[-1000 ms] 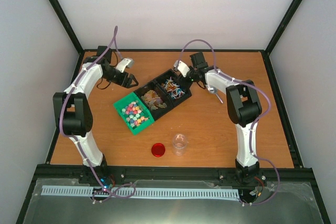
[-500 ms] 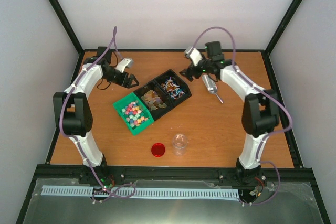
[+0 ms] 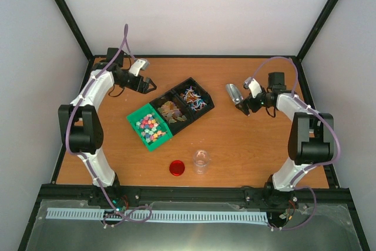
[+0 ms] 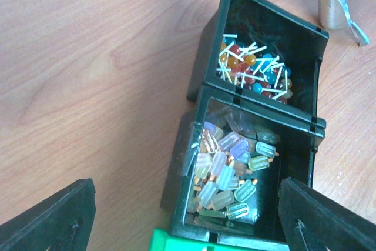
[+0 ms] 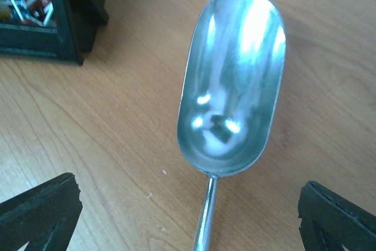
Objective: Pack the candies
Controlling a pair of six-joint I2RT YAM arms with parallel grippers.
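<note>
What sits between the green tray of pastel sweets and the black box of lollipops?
A second black plastic box, in line with them, holding translucent ice-lolly-shaped sweets. The top view shows the order; the left wrist view shows the contents.

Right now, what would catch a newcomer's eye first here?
The pastel candies in the green bin mid-table stand out most. To the right, a shiny metal scoop lies on the wood under the open right gripper. Near the front sit a red lid and clear cup.
</note>
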